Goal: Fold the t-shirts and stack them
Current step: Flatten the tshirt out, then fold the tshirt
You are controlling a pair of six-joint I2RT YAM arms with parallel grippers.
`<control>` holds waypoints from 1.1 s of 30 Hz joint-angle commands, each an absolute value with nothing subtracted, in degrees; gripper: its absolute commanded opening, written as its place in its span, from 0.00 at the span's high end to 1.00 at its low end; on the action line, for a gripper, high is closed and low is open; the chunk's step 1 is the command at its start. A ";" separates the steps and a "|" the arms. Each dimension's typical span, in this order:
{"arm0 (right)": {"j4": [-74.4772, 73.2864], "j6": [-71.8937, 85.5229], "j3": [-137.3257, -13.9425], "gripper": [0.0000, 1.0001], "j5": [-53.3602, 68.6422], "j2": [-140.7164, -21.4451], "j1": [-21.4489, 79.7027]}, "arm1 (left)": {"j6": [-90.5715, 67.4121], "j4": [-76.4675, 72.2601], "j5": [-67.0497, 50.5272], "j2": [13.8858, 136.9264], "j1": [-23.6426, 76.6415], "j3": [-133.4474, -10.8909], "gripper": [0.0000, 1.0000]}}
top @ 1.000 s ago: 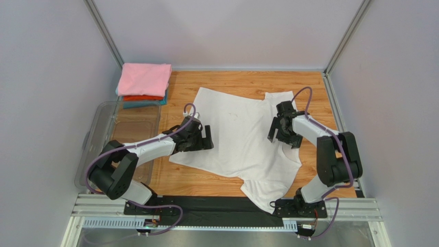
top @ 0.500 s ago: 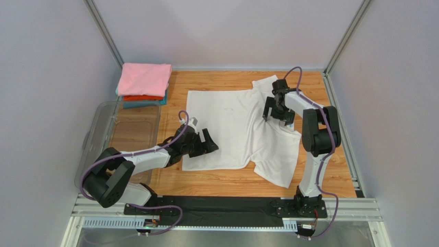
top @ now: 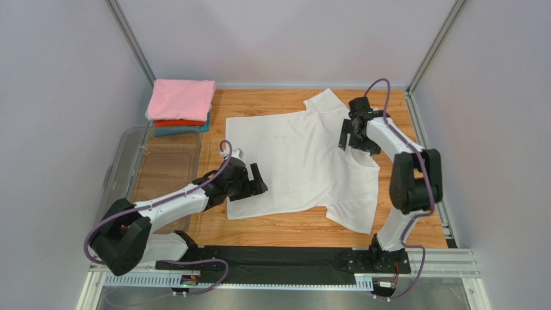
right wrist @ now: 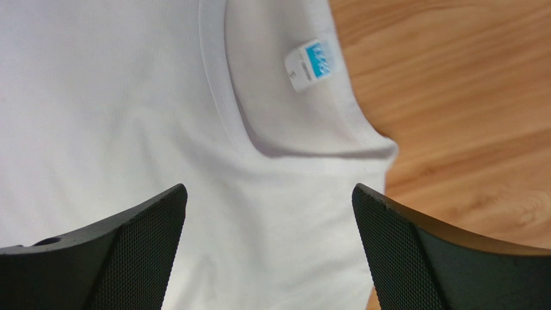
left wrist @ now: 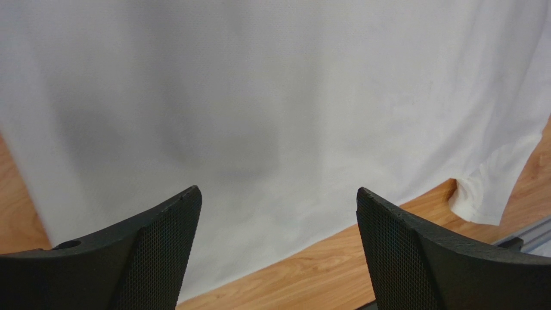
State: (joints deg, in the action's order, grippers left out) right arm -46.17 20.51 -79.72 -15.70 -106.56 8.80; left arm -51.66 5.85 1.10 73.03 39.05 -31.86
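The white t-shirt [top: 297, 155] lies spread flat on the wooden table, neck to the right, one sleeve at the far edge and one at the near right. My left gripper [top: 259, 181] is open and empty over the shirt's near-left hem corner; the left wrist view shows its jaws [left wrist: 277, 191] wide apart above white cloth [left wrist: 259, 97] and bare wood. My right gripper [top: 356, 146] is open and empty over the collar; in the right wrist view [right wrist: 268, 187] the light-blue neck label [right wrist: 310, 64] lies just ahead. Folded pink [top: 181, 98], orange-red [top: 179, 123] and teal [top: 169, 132] tees are stacked at the far left.
A clear plastic bin [top: 111, 174] sits at the left edge of the table, under my left arm. Metal frame posts and grey walls close in the far corners. A black base strip [top: 278, 258] runs along the near edge.
The white shirt has slid away from the near edge and spread flatter. My right gripper has moved toward the far edge, over the collar. My left gripper has stayed over the near-left hem.
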 commanded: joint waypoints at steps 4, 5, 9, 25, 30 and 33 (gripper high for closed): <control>-47.20 28.81 -65.77 0.00 -19.42 -75.54 8.53 | -52.20 22.39 4.57 57.41 39.99 -32.35 0.04; -46.94 30.13 -63.22 0.00 -19.51 -68.80 8.53 | -53.25 23.37 4.05 53.04 40.08 -30.34 0.04; -42.91 34.44 -47.60 0.00 -11.37 -52.62 8.35 | -57.56 27.85 2.64 42.03 40.87 -24.09 0.04; -36.39 36.30 -31.73 0.00 2.28 -44.03 8.44 | -64.78 38.15 5.80 36.64 42.27 -17.75 0.19; -36.47 35.68 -31.38 0.00 3.08 -46.05 8.44 | -65.83 37.01 9.31 38.67 42.28 -18.46 0.33; -36.48 35.51 -31.03 0.00 2.64 -45.71 8.44 | -65.92 36.13 10.02 40.16 42.28 -18.46 0.41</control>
